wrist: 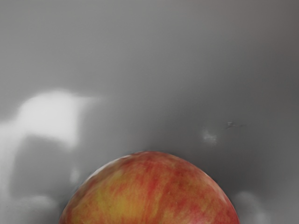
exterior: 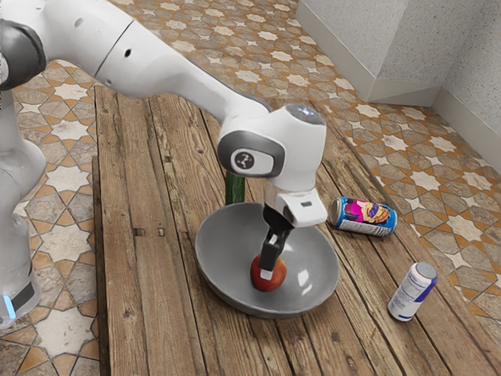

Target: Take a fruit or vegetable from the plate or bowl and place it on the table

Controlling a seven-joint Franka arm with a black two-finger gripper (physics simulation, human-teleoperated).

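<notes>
Red and yellow, the apple (wrist: 152,193) bulges closest to the lens in the wrist view, with the bowl's (wrist: 163,60) grey inner surface behind it.

In the exterior view, the gripper (exterior: 267,274) is down at the apple inside the bowl; whether it is wide or closed on the fruit I cannot tell. Between the table's (exterior: 145,298) two long edges sits the bowl; a standing can (exterior: 412,291) is near the long edge away from the arm's base. Reaching the fruit looks done; lifting it out and setting it on the table are left.

one view high beside the arm, angled down; one close above the bowl (exterior: 215,270); bowl shared
</notes>
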